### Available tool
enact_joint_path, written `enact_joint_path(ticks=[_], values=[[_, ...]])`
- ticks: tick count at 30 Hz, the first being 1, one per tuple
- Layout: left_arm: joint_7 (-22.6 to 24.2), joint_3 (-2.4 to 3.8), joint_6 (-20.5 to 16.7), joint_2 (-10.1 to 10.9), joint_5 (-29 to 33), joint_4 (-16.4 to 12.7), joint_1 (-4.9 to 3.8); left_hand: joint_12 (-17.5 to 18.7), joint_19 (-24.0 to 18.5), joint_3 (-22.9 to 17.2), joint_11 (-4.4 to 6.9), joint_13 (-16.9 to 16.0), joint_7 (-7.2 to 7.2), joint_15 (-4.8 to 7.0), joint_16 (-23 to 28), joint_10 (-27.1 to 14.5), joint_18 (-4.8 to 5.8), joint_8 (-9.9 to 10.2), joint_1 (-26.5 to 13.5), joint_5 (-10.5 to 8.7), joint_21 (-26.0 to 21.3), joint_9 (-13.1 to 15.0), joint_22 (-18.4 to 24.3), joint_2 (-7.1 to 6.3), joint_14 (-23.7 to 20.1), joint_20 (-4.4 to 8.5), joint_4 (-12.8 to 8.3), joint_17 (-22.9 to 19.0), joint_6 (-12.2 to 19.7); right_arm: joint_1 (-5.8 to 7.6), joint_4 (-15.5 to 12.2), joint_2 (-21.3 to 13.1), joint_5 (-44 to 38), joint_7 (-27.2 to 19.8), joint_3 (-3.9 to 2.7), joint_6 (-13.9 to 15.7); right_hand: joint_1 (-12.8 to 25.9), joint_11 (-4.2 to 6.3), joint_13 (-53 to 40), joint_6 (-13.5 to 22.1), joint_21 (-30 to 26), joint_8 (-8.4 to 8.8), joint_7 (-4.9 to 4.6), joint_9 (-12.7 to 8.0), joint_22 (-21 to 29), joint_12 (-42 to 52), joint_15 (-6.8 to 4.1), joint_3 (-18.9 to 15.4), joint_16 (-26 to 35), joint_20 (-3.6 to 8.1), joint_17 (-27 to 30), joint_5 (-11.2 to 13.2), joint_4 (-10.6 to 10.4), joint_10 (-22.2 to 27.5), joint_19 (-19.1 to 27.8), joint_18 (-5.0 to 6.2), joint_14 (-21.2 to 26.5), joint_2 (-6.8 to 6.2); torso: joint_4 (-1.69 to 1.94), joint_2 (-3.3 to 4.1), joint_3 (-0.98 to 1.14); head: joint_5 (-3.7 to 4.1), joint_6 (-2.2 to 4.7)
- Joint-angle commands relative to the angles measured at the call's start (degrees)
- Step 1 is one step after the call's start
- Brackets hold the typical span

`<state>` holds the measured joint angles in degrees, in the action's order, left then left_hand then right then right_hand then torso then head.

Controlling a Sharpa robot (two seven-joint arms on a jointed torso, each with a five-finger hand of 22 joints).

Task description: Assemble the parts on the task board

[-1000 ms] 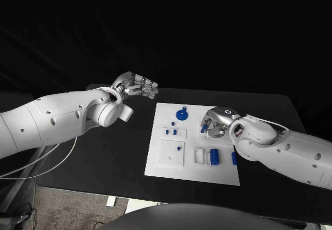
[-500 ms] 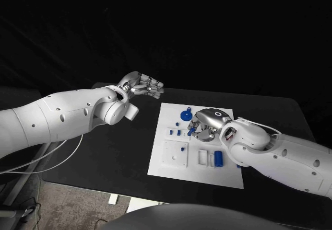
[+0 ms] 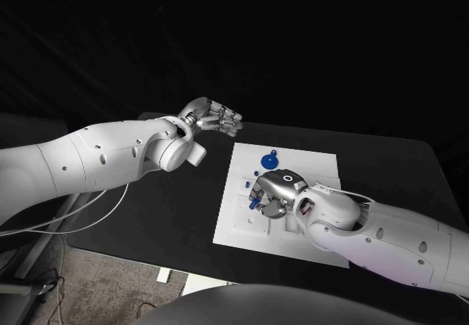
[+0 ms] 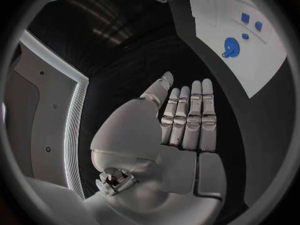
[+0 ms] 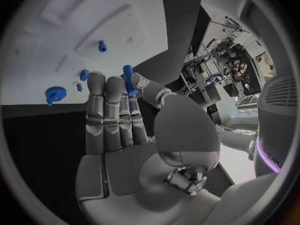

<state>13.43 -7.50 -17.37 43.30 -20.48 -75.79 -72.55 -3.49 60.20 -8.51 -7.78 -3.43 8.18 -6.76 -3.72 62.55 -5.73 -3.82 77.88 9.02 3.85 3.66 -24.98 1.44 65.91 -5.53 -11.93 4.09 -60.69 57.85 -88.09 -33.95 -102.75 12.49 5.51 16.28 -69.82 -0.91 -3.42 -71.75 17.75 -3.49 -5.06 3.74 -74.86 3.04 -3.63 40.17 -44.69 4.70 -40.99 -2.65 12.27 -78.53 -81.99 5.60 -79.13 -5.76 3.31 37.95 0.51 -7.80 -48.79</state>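
Right hand (image 3: 271, 196) pinches one blue peg (image 5: 128, 78) over the task board (image 3: 313, 162); left hand (image 3: 210, 117) empty, fingers loosely apart.

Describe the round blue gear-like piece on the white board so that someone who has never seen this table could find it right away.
Start at the white task board in the middle of the black table. Go to its far end, away from the robot, beyond the right hand. There lies the blue gear, apart from the hand. It is the only round, toothed piece, and larger than the other small blue parts.
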Motion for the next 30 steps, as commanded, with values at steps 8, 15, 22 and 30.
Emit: enact_joint_path(ticks=[8,15,22,30], values=[[0.3,0.04,0.9,-0.5,0.3,0.1,-0.08,0.1,0.4,-0.2,-0.07,0.1,-0.05,0.02,0.2,0.0,-0.12,0.2,0.2,-0.15,0.3,0.0,-0.1,0.33,0.1,-0.01,0.2,0.0,0.0,-1.03,1.1,1.6,-3.9,-0.5,1.31,-0.8,-0.1,-0.16,0.0,-1.3,0.1,-0.22,0.73,0.3,-0.3,0.4,0.0,-0.2,0.4,0.32,-0.4,-0.1,0.4,-0.5,-0.2,0.97,-0.4,0.71,-0.04,0.04,0.12,-0.07,-0.52],[0.3,0.04,1.0,-0.6,0.3,0.1,-0.08,0.1,0.4,-0.2,-0.07,0.1,-0.05,0.02,0.2,0.0,-0.12,0.2,0.2,-0.15,0.3,0.0,-0.1,0.33,0.1,-0.01,0.2,0.0,0.0,-1.72,2.1,2.4,-4.4,-0.5,1.65,-1.0,-0.1,-0.16,0.0,-1.3,0.1,-0.21,0.72,0.2,-0.3,0.4,-0.01,-0.2,0.4,0.32,-0.4,-0.1,0.4,-0.5,-0.2,0.98,-0.4,0.69,0.04,0.04,0.13,0.0,-0.73],[0.2,0.04,1.1,-0.6,0.3,0.0,-0.08,0.1,0.4,-0.2,-0.07,0.1,-0.05,0.02,0.2,0.0,-0.12,0.2,0.2,-0.15,0.3,0.0,-0.1,0.33,0.1,-0.01,0.2,0.0,0.0,-1.97,3.3,2.8,-5.2,-0.2,1.95,-1.6,-0.1,-0.15,0.0,-1.4,0.1,-0.22,0.73,0.3,-0.4,0.4,-0.02,-0.2,0.5,0.34,-0.6,-0.1,0.6,-0.5,-0.2,0.97,-0.5,0.71,0.05,0.05,0.05,-0.04,-0.96],[0.2,0.04,1.1,-0.6,0.3,0.0,-0.08,0.1,0.3,-0.2,-0.06,0.0,-0.05,0.04,0.2,0.0,-0.1,0.2,0.0,-0.19,0.3,0.0,-0.5,0.37,0.1,0.0,0.3,0.0,0.0,-2.15,3.7,2.8,-5.5,0.0,2.06,-2.3,-0.1,-0.15,0.0,-1.4,0.1,-0.22,0.73,0.3,-0.4,0.4,-0.02,-0.2,0.5,0.34,-0.6,-0.1,0.6,-0.5,-0.2,0.97,-0.5,0.71,0.02,0.01,0.07,-0.18,-1.2]])
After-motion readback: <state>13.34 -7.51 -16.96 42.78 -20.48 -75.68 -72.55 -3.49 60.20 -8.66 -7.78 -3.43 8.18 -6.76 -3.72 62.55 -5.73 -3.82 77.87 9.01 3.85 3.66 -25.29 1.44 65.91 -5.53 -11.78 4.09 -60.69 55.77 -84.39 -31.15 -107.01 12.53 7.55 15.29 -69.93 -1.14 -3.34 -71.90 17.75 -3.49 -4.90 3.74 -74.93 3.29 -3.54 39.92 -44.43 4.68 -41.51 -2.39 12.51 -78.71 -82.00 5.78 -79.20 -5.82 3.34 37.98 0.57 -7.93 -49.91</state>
